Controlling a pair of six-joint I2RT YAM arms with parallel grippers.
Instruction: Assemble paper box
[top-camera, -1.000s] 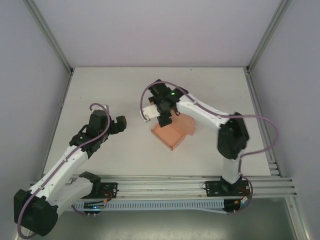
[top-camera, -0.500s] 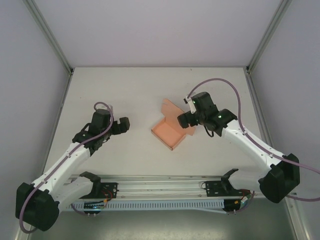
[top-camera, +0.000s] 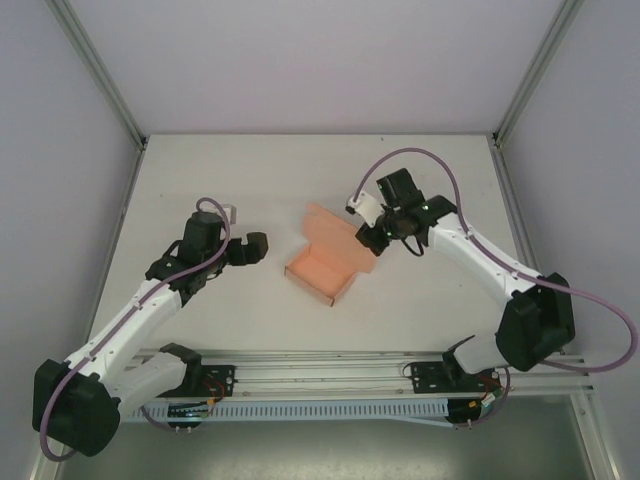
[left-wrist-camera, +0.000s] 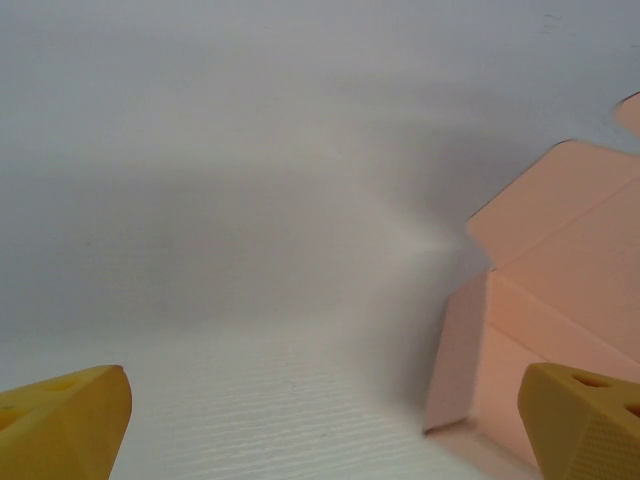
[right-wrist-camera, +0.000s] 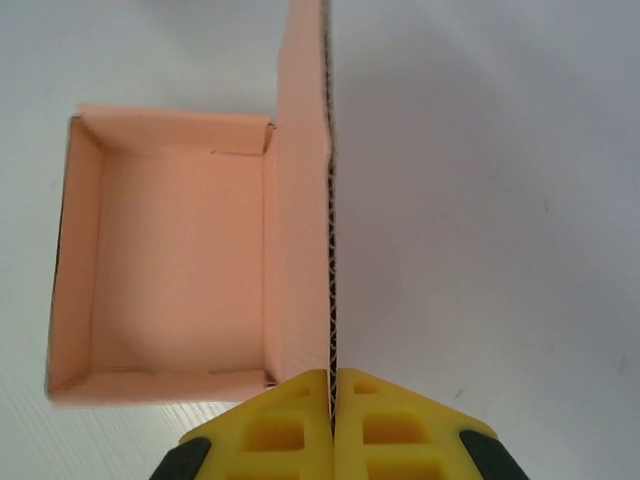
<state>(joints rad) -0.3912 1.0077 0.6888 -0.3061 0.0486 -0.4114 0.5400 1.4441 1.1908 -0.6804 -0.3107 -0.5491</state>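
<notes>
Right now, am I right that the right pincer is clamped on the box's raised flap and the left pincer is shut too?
Not quite: the left wrist view shows the left pincer open, beside the box. The right pincer is clamped on its raised flap.

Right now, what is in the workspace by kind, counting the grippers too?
paper box: 1
grippers: 2 (left gripper open, right gripper shut on the paper box's upright flap)
Total: 3
</notes>
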